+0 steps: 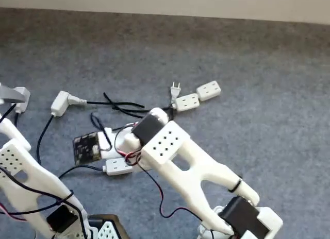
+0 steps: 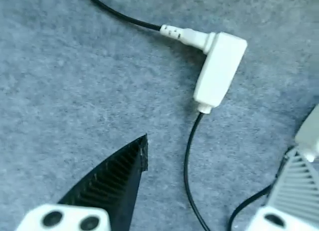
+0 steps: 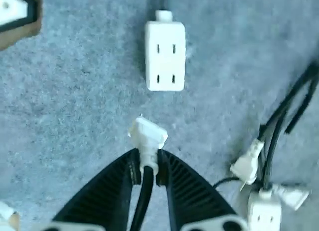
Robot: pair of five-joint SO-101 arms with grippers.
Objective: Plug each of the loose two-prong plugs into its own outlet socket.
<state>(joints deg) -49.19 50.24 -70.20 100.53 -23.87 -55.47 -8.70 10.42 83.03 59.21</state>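
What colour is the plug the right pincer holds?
White plug, black cord; best in the right wrist view.

The left arm (image 1: pixel 23 172) rises from the near left corner of the table and stretches away along the left edge. Its end effector (image 2: pixel 224 141) points down, jaws spread wide, with the black ribbed finger (image 2: pixel 122 171) well apart from the pale grey one (image 2: pixel 299 176). The right arm (image 1: pixel 191 167) starts at its base in the near right corner and slants across to the middle of the table, wrist bent downward. The right end effector (image 3: pixel 148 159) has its two black fingers closed together, pinching a white plug (image 3: pixel 148 134) at its cord end.
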